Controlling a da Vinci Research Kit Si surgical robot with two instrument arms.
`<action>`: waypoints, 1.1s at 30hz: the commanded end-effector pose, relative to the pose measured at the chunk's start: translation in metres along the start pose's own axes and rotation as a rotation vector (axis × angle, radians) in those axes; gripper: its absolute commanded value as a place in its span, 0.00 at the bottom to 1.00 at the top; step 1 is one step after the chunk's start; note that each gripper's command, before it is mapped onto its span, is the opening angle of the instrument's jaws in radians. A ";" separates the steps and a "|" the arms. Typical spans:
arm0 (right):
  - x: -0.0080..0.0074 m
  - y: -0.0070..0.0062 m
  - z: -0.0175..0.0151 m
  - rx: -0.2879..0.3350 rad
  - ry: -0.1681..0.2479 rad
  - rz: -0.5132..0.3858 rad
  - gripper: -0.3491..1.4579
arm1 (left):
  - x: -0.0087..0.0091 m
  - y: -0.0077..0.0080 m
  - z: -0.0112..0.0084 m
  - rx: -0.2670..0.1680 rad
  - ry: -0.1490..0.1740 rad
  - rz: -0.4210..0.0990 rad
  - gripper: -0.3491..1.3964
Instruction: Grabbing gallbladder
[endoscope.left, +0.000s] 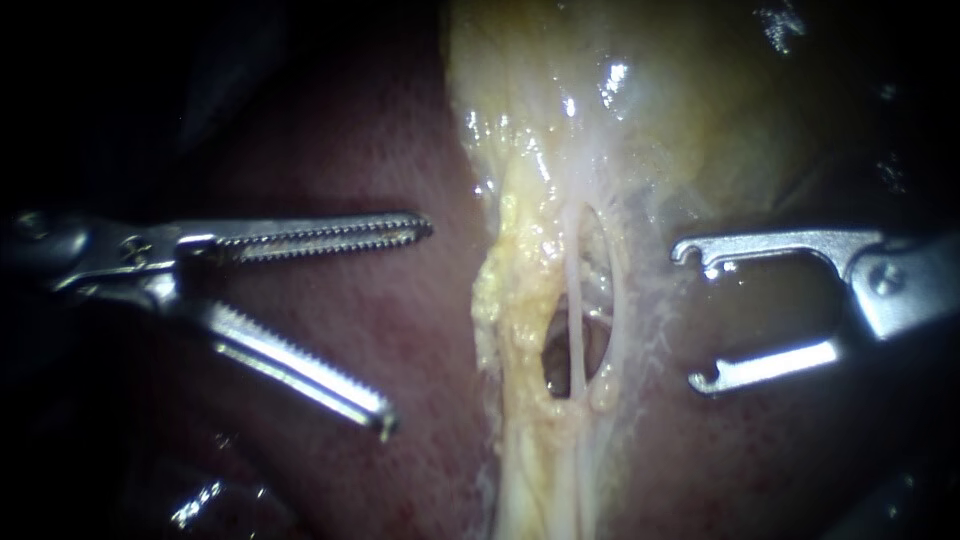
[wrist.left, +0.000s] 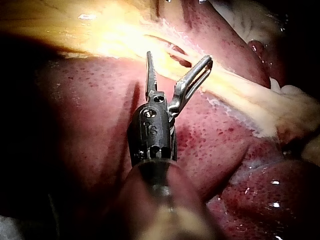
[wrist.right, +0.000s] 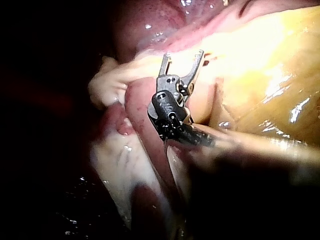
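Two wide-open empty hands, left instrument (endoscope.left: 405, 325) serrated steel, right instrument (endoscope.left: 688, 315) hook-tipped, glistening yellow gallbladder (endoscope.left: 650, 110) untouched

Speckled red liver (wrist.left: 100, 115), thin pale tube (endoscope.left: 577, 335), yellow fat (endoscope.left: 512, 300)

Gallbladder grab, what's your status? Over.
Left instrument open, holding nothing. Right instrument open, holding nothing. Gallbladder not grabbed yet. Path looks clear.

Endoscope close, head-on; both wrist cameras oblique, same gallbladder (endoscope.left: 650, 110)
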 end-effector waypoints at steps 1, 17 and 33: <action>0.0000 0.0000 0.0000 0.000 0.000 0.000 0.51 | 0.0000 0.0000 0.0000 0.000 0.000 0.000 0.69; 0.0000 0.0000 0.0000 0.000 0.000 0.000 0.51 | -0.0004 0.0013 0.0011 -0.007 -0.001 -0.005 0.67; 0.0000 0.0000 0.0000 0.000 0.000 0.000 0.50 | 0.0041 0.0027 0.0055 -0.037 0.103 -0.065 0.59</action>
